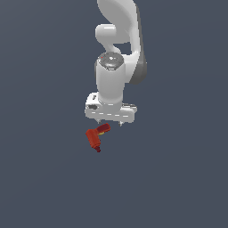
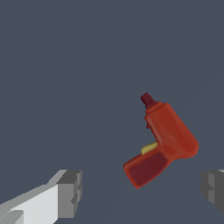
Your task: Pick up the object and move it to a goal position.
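The object is a small red drill-shaped item lying on the dark grey floor, just below the white hand of the arm in the exterior view. In the wrist view the object shows its dark red nozzle, a yellowish accent and a darker handle. My gripper hovers above it, slightly toward the exterior view's right. Its grey fingertips stand wide apart in the wrist view, and the gripper is open with nothing between them. The object lies beyond the fingertips, apart from them.
The floor is a plain dark grey surface all around. The white arm rises behind the hand toward the top of the exterior view. No goal marker shows.
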`<state>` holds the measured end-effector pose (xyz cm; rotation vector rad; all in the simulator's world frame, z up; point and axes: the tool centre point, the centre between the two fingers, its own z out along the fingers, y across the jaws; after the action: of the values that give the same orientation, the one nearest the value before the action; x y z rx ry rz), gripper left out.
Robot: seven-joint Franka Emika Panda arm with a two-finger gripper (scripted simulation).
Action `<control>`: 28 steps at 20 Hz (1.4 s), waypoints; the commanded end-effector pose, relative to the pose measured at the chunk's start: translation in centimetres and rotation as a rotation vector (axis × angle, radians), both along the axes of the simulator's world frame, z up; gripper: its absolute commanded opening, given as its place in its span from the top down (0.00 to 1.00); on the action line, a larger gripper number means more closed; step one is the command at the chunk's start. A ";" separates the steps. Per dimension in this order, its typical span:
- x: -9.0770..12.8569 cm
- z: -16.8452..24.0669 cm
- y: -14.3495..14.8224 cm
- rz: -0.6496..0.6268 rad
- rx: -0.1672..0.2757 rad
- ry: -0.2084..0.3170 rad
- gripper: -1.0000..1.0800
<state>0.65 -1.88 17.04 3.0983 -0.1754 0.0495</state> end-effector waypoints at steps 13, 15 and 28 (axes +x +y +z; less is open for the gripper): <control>-2.2 -7.2 -3.2 -0.342 -0.065 -0.007 0.00; -2.6 -8.1 -3.7 -0.388 -0.075 -0.011 0.00; -4.1 -11.4 -5.5 -0.561 -0.115 -0.029 0.00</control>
<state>-3.40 -7.22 5.83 2.8241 -0.9707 0.0800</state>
